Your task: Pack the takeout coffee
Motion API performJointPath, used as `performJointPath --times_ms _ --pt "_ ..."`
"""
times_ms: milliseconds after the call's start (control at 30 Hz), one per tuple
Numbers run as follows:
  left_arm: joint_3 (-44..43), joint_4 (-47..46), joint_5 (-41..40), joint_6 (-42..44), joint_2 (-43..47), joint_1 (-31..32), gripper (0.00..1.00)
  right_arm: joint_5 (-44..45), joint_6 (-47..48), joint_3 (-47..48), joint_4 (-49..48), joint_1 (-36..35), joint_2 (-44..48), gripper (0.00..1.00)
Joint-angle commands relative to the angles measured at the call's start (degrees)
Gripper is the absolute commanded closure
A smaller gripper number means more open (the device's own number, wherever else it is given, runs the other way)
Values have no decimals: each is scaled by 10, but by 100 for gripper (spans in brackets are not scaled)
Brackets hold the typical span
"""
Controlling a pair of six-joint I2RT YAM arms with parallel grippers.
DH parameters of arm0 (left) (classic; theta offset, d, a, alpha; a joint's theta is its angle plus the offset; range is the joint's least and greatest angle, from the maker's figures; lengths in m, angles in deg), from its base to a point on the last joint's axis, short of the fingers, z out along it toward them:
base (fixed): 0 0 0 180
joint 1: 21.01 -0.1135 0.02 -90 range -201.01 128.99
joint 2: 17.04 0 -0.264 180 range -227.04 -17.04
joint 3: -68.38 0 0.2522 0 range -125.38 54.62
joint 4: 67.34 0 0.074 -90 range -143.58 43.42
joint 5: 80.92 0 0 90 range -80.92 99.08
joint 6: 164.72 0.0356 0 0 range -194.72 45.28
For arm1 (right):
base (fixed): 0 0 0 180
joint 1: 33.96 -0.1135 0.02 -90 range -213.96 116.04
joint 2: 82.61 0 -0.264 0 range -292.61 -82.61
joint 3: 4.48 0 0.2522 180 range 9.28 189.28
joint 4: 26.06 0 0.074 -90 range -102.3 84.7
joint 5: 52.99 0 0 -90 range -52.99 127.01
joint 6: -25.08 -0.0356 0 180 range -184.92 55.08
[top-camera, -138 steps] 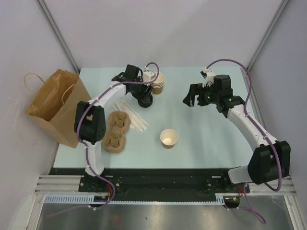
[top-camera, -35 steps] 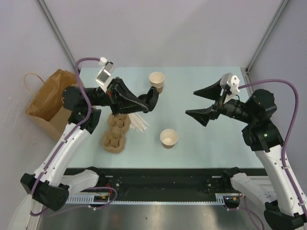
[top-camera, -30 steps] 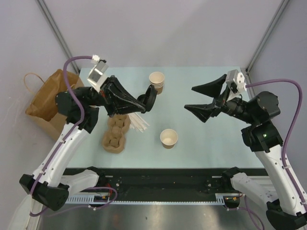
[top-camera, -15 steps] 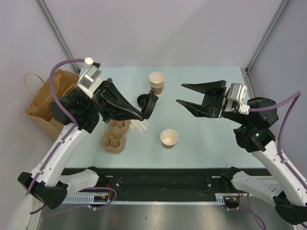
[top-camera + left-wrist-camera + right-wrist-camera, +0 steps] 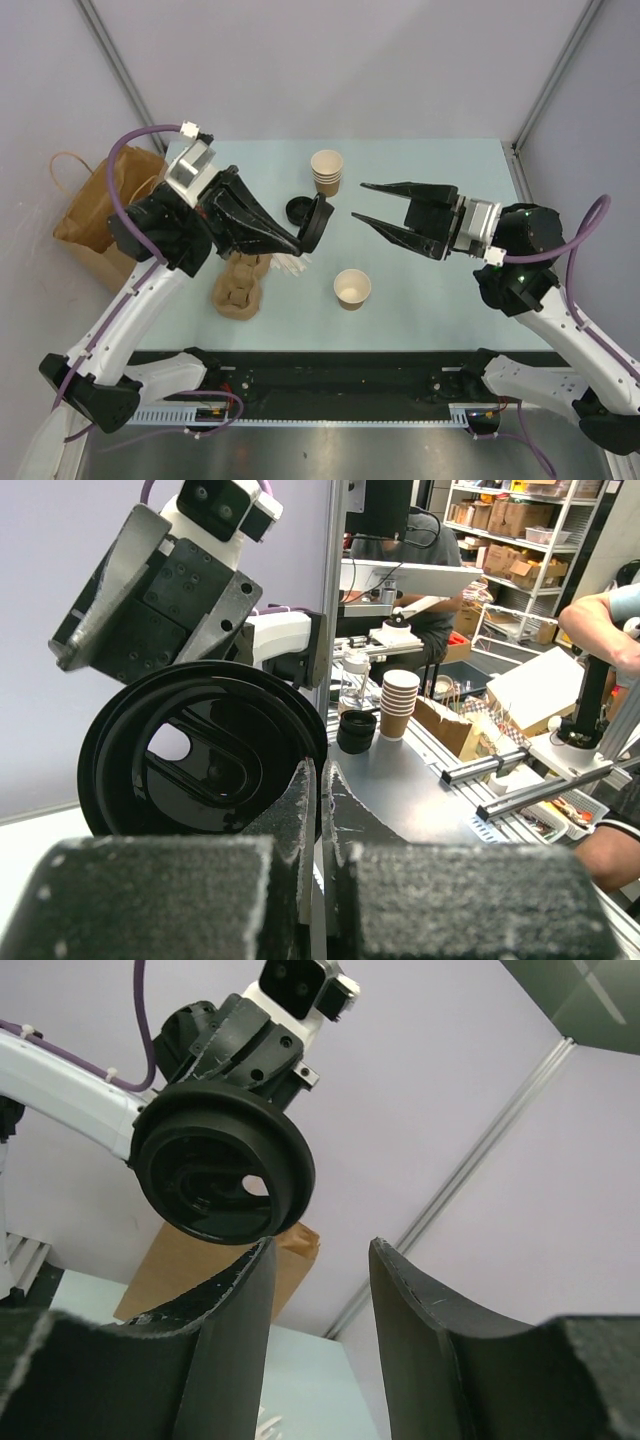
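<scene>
No lidded takeout coffee shows in any view. My left gripper is raised above the table and shut on the rim of a round black lid, held on edge. The left wrist view has that lid pinched at its lower right edge by my left gripper. Facing it from the right, my right gripper stands open and empty, its tips just short of the lid. In the right wrist view the lid hangs just beyond my right gripper. A lone lidless tan cup stands on the table below.
A stack of lidless cups stands at the back, with black lids beside it. A brown pulp cup carrier and white sticks lie at the left. A paper bag stands on the table's left edge.
The right arm has swung left toward the lid and its jaws have narrowed. The left arm has pulled nearer and turned, carrying the lid up, to face the right gripper.
</scene>
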Motion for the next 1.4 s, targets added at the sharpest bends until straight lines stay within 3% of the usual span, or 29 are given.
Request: performJointPath --times_ms 0,433,1133,1300,1367 --pt "-11 -28 -9 -9 -1 5 100 4 27 5 -55 -23 -13 53" --pt "14 -54 -16 -20 6 9 100 8 41 5 -94 -62 -42 57" --pt "32 -69 -23 -27 9 18 100 13 63 -3 -109 -81 -57 75" --pt "32 -60 -25 -22 11 18 100 14 67 -3 -102 -83 -56 89" --pt "33 -40 -26 -9 13 18 99 18 65 -3 -100 -84 -55 100"
